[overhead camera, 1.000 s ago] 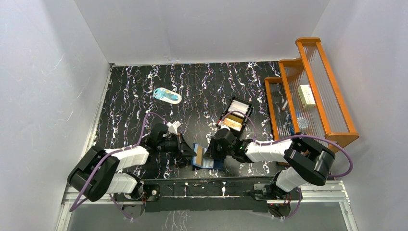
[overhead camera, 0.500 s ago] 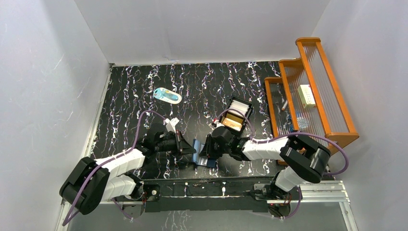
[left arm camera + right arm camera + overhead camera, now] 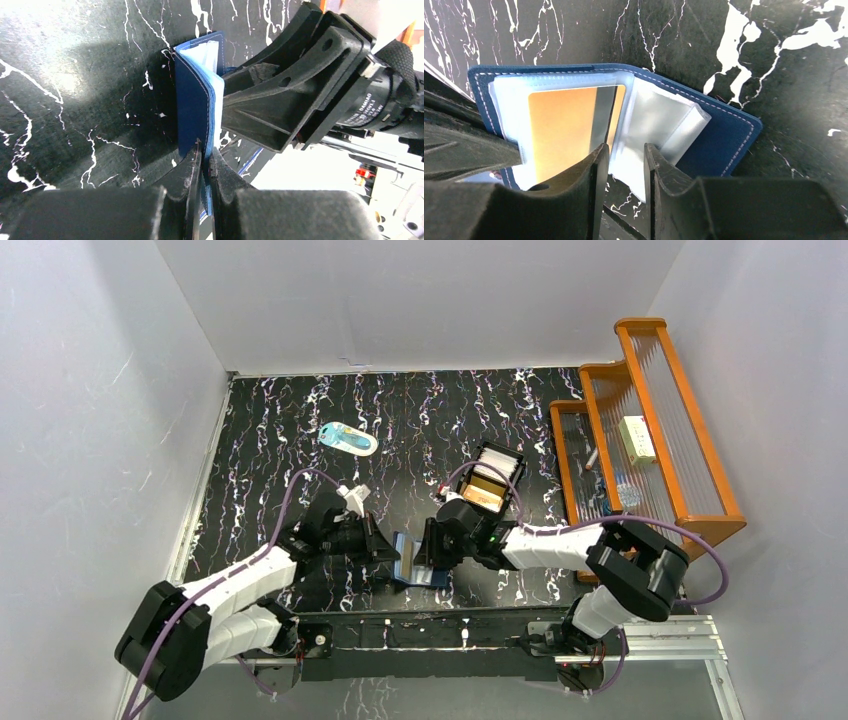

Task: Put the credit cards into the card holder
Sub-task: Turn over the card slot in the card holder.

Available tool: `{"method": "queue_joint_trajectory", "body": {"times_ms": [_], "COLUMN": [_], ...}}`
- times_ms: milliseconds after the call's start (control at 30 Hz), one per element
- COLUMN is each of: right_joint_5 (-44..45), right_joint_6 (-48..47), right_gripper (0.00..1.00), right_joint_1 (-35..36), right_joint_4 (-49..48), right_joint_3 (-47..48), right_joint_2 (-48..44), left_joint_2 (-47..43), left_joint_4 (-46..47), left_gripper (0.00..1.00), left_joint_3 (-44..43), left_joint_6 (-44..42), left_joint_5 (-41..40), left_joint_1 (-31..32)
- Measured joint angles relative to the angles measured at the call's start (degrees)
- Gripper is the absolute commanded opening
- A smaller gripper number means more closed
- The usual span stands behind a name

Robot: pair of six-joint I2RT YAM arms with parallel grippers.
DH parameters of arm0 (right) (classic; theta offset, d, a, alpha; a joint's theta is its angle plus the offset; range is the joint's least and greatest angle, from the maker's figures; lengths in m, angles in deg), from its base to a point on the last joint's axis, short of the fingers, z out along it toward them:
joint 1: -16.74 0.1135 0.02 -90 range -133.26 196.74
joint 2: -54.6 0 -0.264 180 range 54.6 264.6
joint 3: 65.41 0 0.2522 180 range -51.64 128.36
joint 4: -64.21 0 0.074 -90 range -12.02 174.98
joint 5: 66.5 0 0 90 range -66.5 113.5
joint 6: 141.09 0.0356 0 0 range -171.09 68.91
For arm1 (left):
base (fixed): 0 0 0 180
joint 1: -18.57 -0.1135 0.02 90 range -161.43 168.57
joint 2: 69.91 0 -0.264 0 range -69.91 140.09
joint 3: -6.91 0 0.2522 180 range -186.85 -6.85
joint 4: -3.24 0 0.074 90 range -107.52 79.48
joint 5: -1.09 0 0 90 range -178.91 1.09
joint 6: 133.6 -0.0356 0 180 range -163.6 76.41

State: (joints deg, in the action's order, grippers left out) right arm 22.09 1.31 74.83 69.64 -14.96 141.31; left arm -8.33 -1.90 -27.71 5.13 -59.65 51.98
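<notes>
A black table top (image 3: 300,430) veined with white and purple is enclosed by plain white walls (image 3: 420,300). A pale-blue-and-white oval item (image 3: 349,439) is laid flat toward the far left, well apart from everything else. A small black box tray (image 3: 489,448) is set right of centre, turned at an angle. An orange wooden rack (image 3: 640,324) with clear slats is placed along the right edge; a cream block (image 3: 637,438) is held on it. A metal rail (image 3: 450,635) is fixed along the near edge.
</notes>
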Motion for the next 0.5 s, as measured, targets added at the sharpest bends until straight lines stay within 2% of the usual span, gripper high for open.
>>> {"method": "queue_joint_trajectory", "body": {"times_ms": [100, 233, 500], "right_joint_5": [1.0, 2.4, 1.4], "right_joint_6": [-0.6, -1.6, -1.3], "right_gripper": [0.4, 0.33, 0.31], "right_joint_1": [0.0, -0.2, -0.2], "right_joint_4": [2.6, 3.9, 0.0], "right_joint_3": [0.6, 1.2, 1.8], "right_joint_2": [-1.5, -2.5, 2.2], "left_joint_2": [-0.3, -0.2, 2.4], "left_joint_4": [-6.4, -14.1, -19.5], "left_gripper": [0.0, 0.0, 0.0], "left_joint_3": [-3.6, -8.9, -12.3], "left_joint_6": [-1.8, -4.1, -3.7], "left_joint_5": [-2.3, -5.5, -7.6], "left_joint_1": [0.3, 0.9, 2.5]}}
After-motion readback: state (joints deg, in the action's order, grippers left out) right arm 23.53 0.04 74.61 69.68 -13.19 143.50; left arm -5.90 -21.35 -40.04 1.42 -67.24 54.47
